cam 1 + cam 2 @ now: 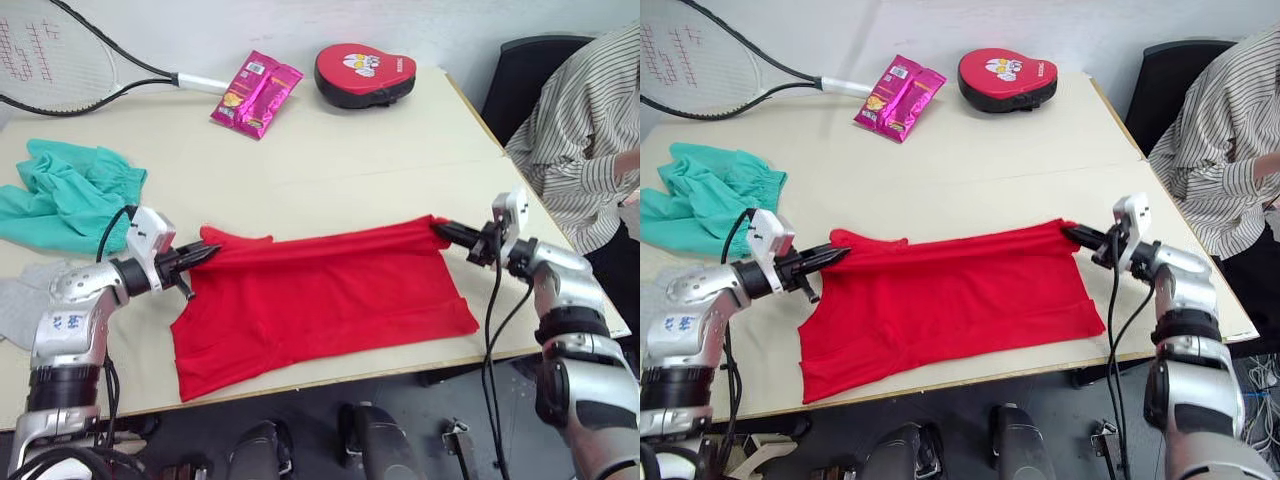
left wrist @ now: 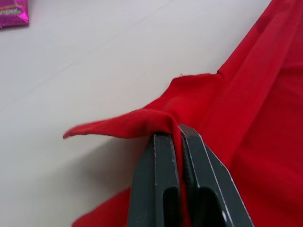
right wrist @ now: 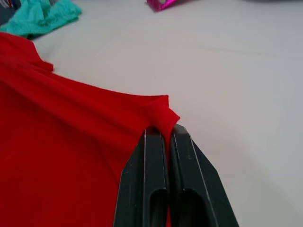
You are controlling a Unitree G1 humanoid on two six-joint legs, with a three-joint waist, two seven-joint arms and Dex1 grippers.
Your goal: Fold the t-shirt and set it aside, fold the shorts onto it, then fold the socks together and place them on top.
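- My left gripper (image 1: pixel 208 256) pinches one far corner of the t-shirt (image 1: pixel 320 295); my right gripper (image 1: pixel 442 231) pinches the other.
- The t-shirt lies stretched along the worktop's (image 1: pixel 330 150) near edge.
- The shorts (image 1: pixel 65 195) sit crumpled at the left edge.

- Bright red t-shirt (image 1: pixel 320 295).
- Teal-green shorts (image 1: pixel 65 195).
- Light grey socks (image 1: pixel 20 300).
- Pale cream worktop (image 1: pixel 330 150).
- Black fingers on left claw (image 1: pixel 203 256) and right claw (image 1: pixel 447 233).
- Shiny pink snack packet (image 1: pixel 255 92) with a yellow patch.
- Red oval pad (image 1: pixel 365 72), black underneath, white picture on top.
- Black and white racket (image 1: pixel 70 60).
- White shirt with thin dark stripes on a person (image 1: pixel 585 130).
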